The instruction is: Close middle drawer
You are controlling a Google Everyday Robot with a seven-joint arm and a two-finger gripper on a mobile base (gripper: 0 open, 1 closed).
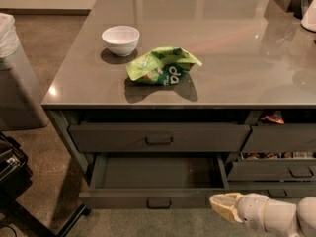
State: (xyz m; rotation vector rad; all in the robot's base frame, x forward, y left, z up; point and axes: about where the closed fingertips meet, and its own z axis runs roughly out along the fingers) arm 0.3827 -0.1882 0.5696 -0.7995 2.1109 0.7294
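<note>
The middle drawer (118, 200) is pulled far out, and you can see its dark, bare inside. Its little handle (159, 203) sits in the middle of its front.

The gripper (224, 206) is low down, just past the right end of the drawer's front and very near that corner. I cannot tell if it touches the drawer. It is pressed together. Its tan end points left, at the drawer.

Right above the drawer is another wide drawer (108, 138), not pulled out nearly so far. Higher up is the grey counter (247, 58). On it, above the drawer, a white bowl (120, 39) stands near a green bag (163, 65). To the drawer's right are narrower drawers (276, 172).
</note>
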